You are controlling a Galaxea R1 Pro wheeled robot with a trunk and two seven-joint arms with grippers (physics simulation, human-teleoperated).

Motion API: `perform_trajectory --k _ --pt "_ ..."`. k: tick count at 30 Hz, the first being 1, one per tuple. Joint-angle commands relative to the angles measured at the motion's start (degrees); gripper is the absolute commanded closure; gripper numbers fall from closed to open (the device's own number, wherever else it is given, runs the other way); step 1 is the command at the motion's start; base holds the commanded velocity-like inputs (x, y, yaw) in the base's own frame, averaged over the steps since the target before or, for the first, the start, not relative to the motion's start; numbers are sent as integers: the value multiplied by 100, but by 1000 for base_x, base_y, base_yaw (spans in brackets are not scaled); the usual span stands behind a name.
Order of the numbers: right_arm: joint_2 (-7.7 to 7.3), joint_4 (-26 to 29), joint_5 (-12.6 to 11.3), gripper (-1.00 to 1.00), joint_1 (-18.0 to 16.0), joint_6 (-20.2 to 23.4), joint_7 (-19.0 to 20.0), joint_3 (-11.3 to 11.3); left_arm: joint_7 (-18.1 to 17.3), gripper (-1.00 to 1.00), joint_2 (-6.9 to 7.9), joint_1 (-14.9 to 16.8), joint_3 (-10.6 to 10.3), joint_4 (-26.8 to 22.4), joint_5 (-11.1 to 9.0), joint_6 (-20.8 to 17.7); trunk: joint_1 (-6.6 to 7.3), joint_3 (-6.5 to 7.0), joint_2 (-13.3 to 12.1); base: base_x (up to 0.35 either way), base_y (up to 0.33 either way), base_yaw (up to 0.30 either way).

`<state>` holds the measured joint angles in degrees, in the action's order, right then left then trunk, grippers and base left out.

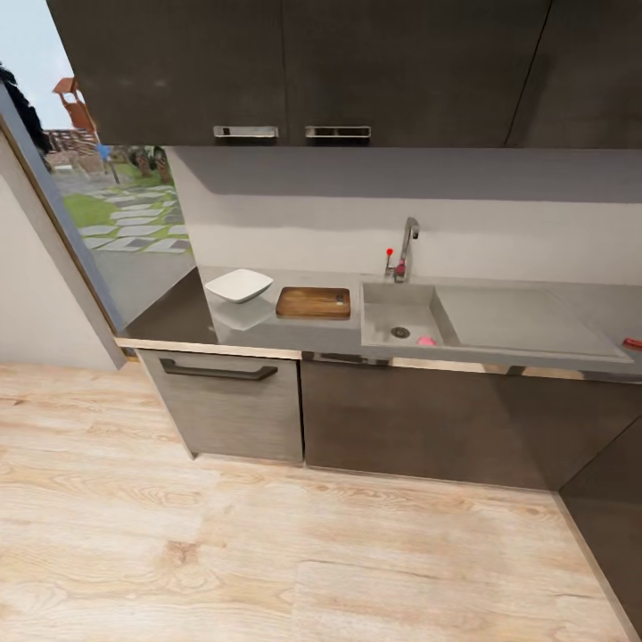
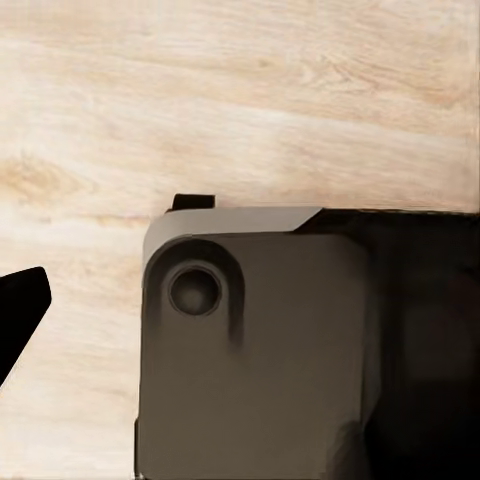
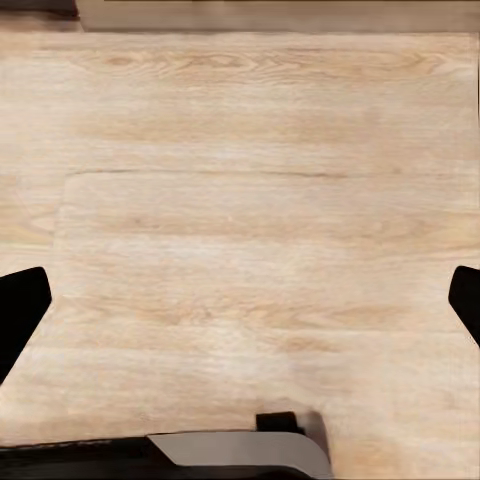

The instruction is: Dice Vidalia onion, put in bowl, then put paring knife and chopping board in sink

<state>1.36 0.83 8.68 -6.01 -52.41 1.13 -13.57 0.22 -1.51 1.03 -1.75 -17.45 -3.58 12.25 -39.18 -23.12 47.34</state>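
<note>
The sink (image 1: 392,314) is set in the grey countertop (image 1: 178,314), with a chrome faucet (image 1: 407,245) behind it and a drainboard (image 1: 526,319) to its right. A small pinkish object, apparently the onion (image 1: 426,341), lies beside the drain. The brown chopping board (image 1: 313,302) lies left of the basin, and the white bowl (image 1: 238,285) stands left of the board. A red sliver at the counter's far right looks like the paring knife (image 1: 632,343). My right gripper (image 3: 240,310) hangs open over the wooden floor. One fingertip (image 2: 20,310) of my left gripper (image 2: 240,315) shows, spread wide above the floor.
Dark lower cabinets (image 1: 401,419) run under the counter and dark upper cabinets (image 1: 294,71) hang above it. A window (image 1: 98,196) opens at the left. Light wooden floor (image 1: 267,553) lies between me and the counter. A grey part of my own body (image 2: 260,350) blocks the left wrist view.
</note>
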Motion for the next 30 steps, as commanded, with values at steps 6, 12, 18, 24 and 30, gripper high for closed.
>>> perform_trajectory --k 6,12,18,24,30 --pt "-52 88 32 -100 55 -376 -310 -109 397 -100 -128 6 -18 -457 -33 -639 -1 -6 4 0 0 0" --pt "-166 1206 21 -100 65 -373 -644 -105 1265 -100 -234 11 -63 -751 -17 -1207 -1 -6 4 0 0 0" --pt "-154 1287 21 -100 65 -219 -626 -76 1303 -100 -183 11 -607 -505 -5 -356 -1 -6 4 0 0 0" --pt "-133 1296 -5 -100 65 -174 -676 -91 1307 -100 -163 11 -696 -465 -13 -61 -1 -6 4 0 0 0" --pt "-128 1297 -15 -100 65 -173 -684 -101 1311 -100 -149 11 -703 -456 -7 -32 -1 17 4 0 0 0"
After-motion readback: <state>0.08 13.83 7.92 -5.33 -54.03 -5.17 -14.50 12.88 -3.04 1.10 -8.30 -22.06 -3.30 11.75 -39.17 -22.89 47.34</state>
